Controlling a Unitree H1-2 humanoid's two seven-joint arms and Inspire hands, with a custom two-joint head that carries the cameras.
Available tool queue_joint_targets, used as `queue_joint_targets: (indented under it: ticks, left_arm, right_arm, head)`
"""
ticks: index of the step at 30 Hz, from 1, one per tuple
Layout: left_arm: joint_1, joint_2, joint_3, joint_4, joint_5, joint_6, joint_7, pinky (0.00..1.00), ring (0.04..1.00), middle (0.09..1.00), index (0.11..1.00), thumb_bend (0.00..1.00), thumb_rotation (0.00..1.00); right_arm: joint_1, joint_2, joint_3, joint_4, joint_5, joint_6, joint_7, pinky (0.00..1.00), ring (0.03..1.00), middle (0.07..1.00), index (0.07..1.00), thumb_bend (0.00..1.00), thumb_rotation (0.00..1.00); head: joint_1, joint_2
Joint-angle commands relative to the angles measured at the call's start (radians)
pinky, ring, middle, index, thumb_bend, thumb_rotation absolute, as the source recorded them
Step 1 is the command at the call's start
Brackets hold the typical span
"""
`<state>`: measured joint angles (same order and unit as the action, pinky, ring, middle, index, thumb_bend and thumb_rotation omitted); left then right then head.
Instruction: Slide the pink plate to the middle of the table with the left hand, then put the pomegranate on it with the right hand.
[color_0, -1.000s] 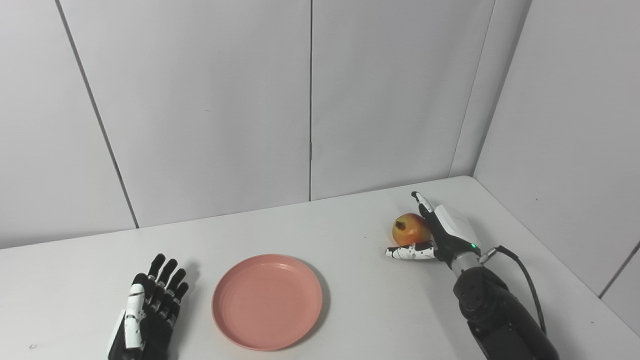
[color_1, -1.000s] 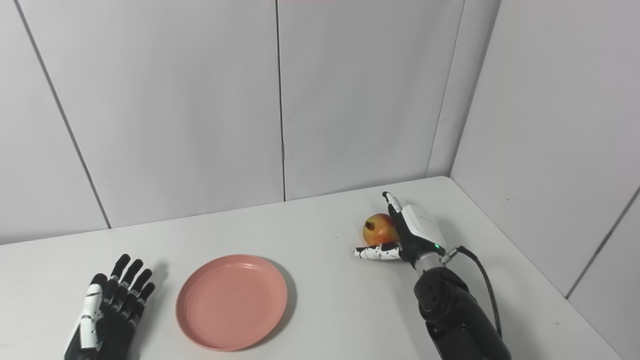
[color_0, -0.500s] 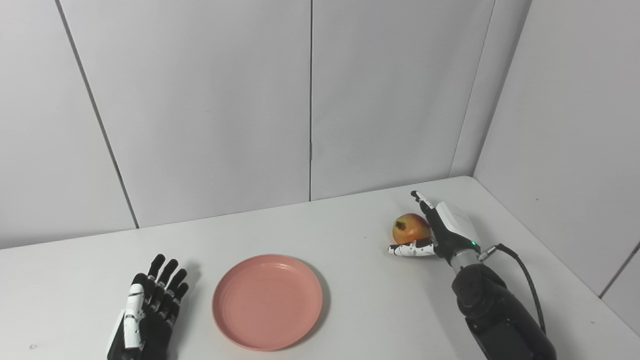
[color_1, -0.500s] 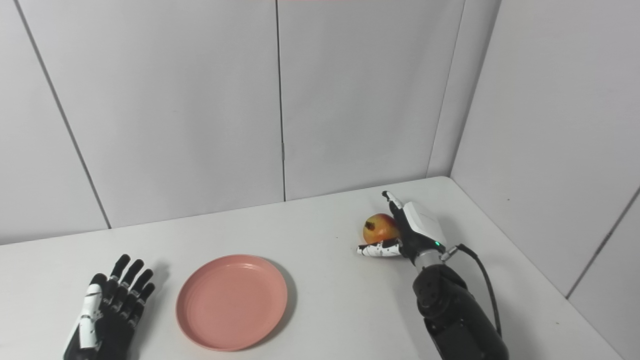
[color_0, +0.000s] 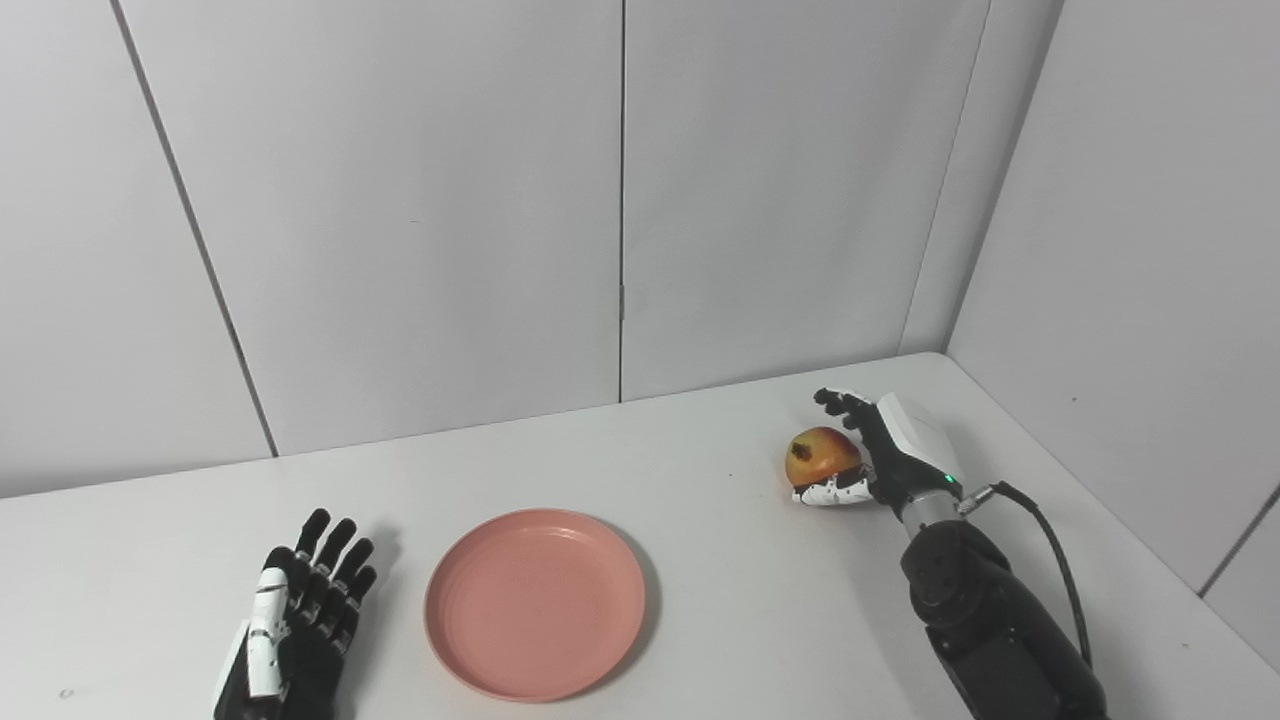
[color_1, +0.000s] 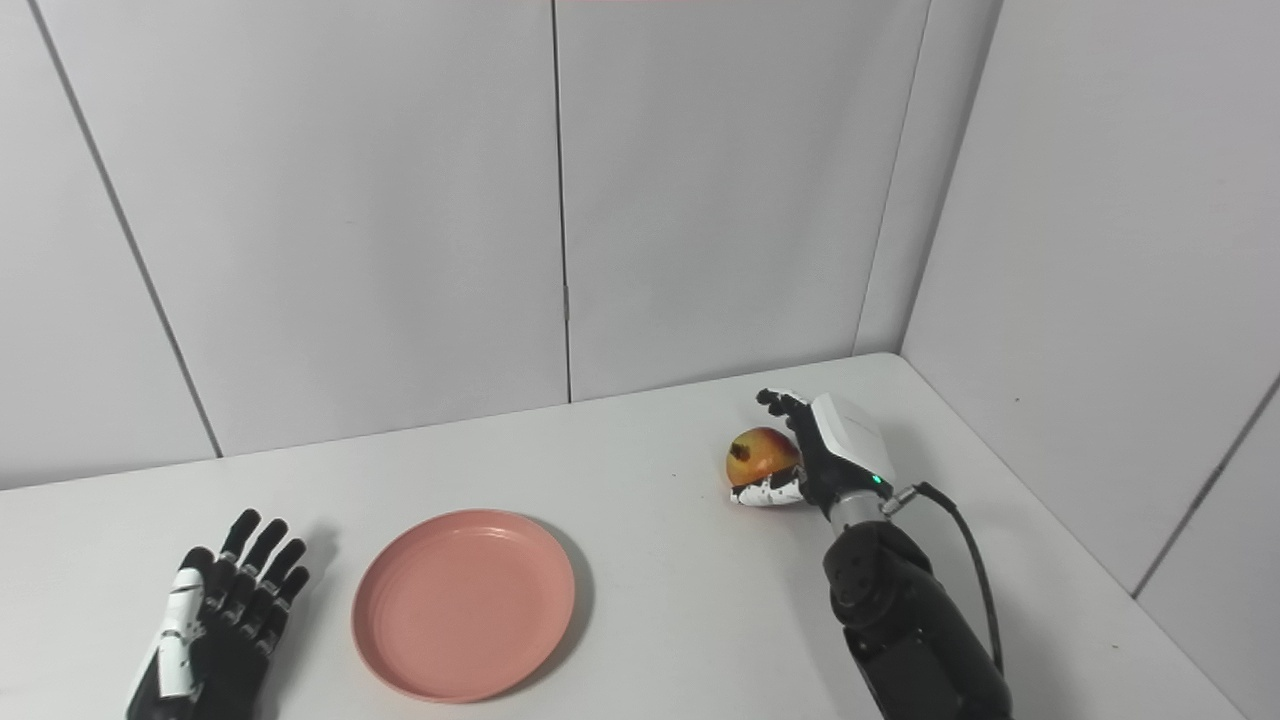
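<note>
The pink plate (color_0: 535, 600) lies flat on the white table, left of the middle and near the front edge. My left hand (color_0: 300, 615) rests open on the table just left of the plate, fingers spread and not touching it. The yellow-red pomegranate (color_0: 818, 455) sits at the back right of the table. My right hand (color_0: 895, 455) wraps it from the right: the fingers (color_0: 840, 403) curl over its top and the thumb presses against its front underside. The fruit is still down at table height.
The white table (color_0: 700, 560) ends at grey wall panels behind and on the right. A black cable (color_0: 1050, 540) runs from the right wrist along the forearm. The plate holds nothing.
The right hand's fingers, straight a second ago, have curled over the pomegranate, and the thumb has drawn in against it. The left hand, the plate and the fruit stayed in place.
</note>
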<state>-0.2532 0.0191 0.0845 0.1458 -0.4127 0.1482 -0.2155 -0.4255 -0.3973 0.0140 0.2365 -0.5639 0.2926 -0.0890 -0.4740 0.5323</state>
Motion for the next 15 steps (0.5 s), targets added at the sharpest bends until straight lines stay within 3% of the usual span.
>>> queue_joint_targets:
  ticks: [1,6,8,11,15]
  left_arm:
    - [0.025,0.01,0.0,0.008,0.003,0.048,0.004,1.0,0.97,0.983,0.98,0.38,1.0]
    - [0.027,0.009,0.0,0.003,0.004,0.052,0.006,1.0,0.966,0.976,0.975,0.38,1.0]
    - [0.027,0.01,0.0,0.003,0.002,0.052,0.003,1.0,0.968,0.978,0.973,0.38,1.0]
    - [0.026,0.009,0.0,0.004,0.004,0.051,0.004,1.0,0.968,0.978,0.973,0.38,1.0]
    - [0.025,0.009,-0.001,0.005,0.002,0.049,0.001,1.0,0.97,0.981,0.978,0.38,1.0]
  right_arm:
    - [-0.049,-0.01,-0.001,0.006,-0.006,-0.014,-0.034,0.53,0.606,0.671,0.69,0.84,0.03]
    - [-0.076,-0.007,0.038,0.087,-0.019,0.002,-0.024,0.48,0.54,0.598,0.605,0.84,0.04]
    - [-0.086,-0.008,0.056,0.11,-0.029,0.013,-0.016,0.45,0.515,0.577,0.518,0.61,0.11]
    - [-0.09,-0.01,0.072,0.116,-0.037,0.025,-0.009,0.43,0.503,0.569,0.494,0.54,0.13]
    - [-0.089,-0.014,0.083,0.117,-0.035,0.019,-0.008,0.41,0.481,0.542,0.487,0.52,0.13]
  head:
    - [0.003,0.004]
    - [0.004,0.007]
    - [0.004,0.007]
    - [0.005,0.007]
    - [0.006,0.006]
